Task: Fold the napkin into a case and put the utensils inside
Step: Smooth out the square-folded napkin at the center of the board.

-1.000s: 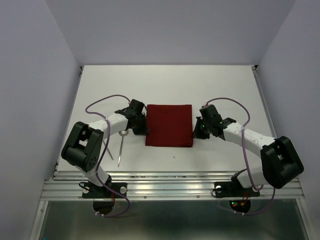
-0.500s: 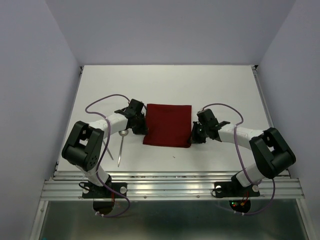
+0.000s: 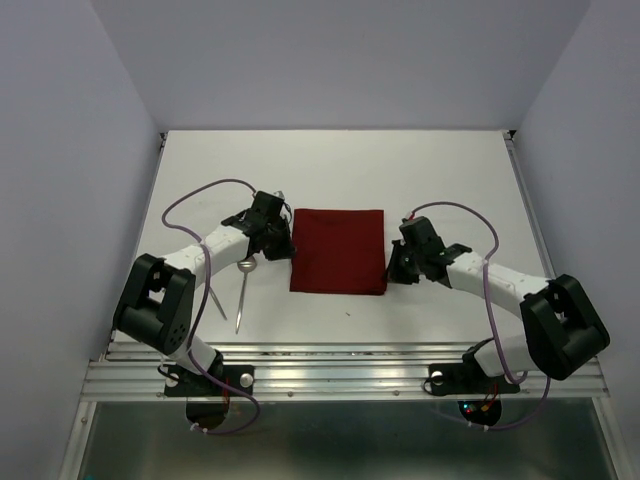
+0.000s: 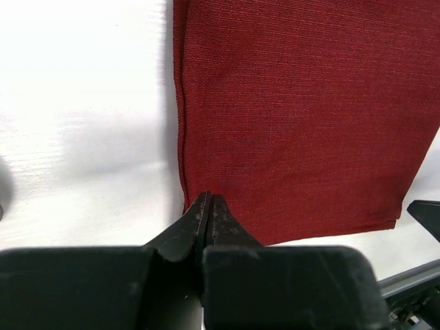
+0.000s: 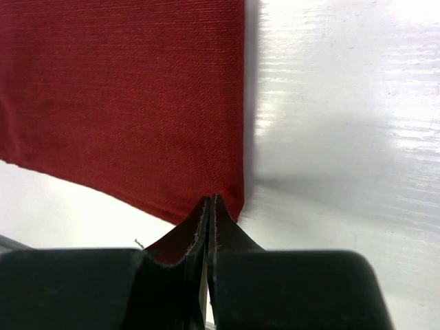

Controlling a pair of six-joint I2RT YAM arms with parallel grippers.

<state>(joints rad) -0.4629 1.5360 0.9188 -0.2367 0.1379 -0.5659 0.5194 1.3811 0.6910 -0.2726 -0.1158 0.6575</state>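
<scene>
Counting what lies on the desk (image 3: 340, 165): one napkin (image 3: 337, 250), two utensils, and two grippers, one at either side of the cloth. The napkin lies flat near the middle of the desk as a dark red, squarish rectangle. Both utensils lie on the bare desk to its left, apart from it. One is a spoon (image 3: 241, 298), its bowl toward the far side. The other is a thin straight piece (image 3: 215, 300) just left of the spoon, partly hidden by the left arm.

The left gripper (image 3: 283, 250) is at the napkin's left edge. In its wrist view the fingers are pressed almost together, with their tips right at that edge. The right gripper (image 3: 392, 270) is at the near right corner, its fingers closed tight and the tips meeting at the corner. I cannot tell whether either pair has cloth caught between them.
</scene>
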